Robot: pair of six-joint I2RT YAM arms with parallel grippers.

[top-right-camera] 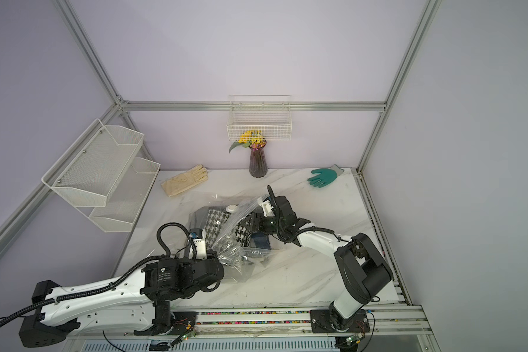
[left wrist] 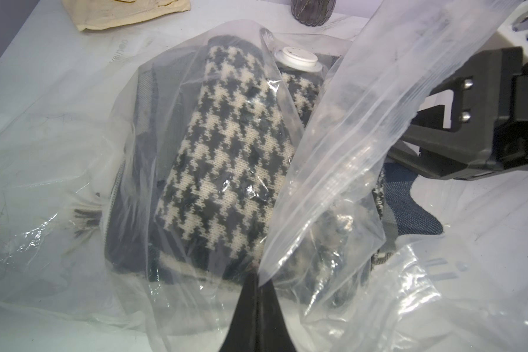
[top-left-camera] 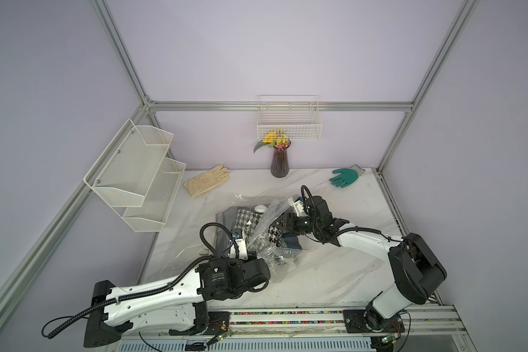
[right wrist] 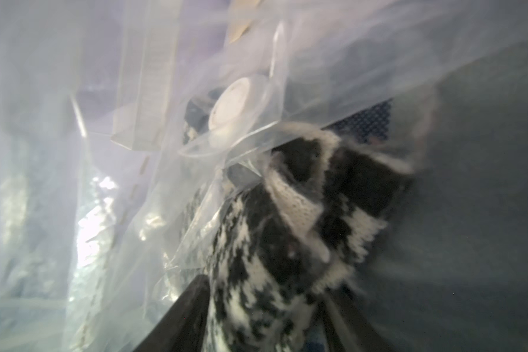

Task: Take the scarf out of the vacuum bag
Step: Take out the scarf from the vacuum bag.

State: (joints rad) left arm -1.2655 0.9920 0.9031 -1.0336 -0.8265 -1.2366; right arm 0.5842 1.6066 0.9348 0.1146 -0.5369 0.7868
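Observation:
The clear, crinkly vacuum bag point(top-left-camera: 264, 221) lies mid-table with its white valve cap point(top-left-camera: 260, 208) facing up. Inside it is the black-and-white houndstooth scarf point(left wrist: 226, 152), seen in both top views point(top-right-camera: 215, 222). My left gripper point(left wrist: 258, 282) is shut on the edge of the bag's upper sheet point(left wrist: 363, 122) and holds it raised at the near side. My right gripper point(top-left-camera: 279, 227) reaches into the bag's mouth from the right. In the right wrist view bunched scarf point(right wrist: 272, 243) fills the gap between its fingers point(right wrist: 183, 314), and the gripper point(right wrist: 262, 304) is still part open.
A blue cloth point(top-left-camera: 290, 242) lies under the scarf at the bag's mouth. At the back stand a cream glove point(top-left-camera: 206, 183), a dark vase with flowers point(top-left-camera: 279, 163) and a green glove point(top-left-camera: 345, 176). A wire basket point(top-left-camera: 288, 122) and mesh shelves point(top-left-camera: 137, 176) hang on the walls.

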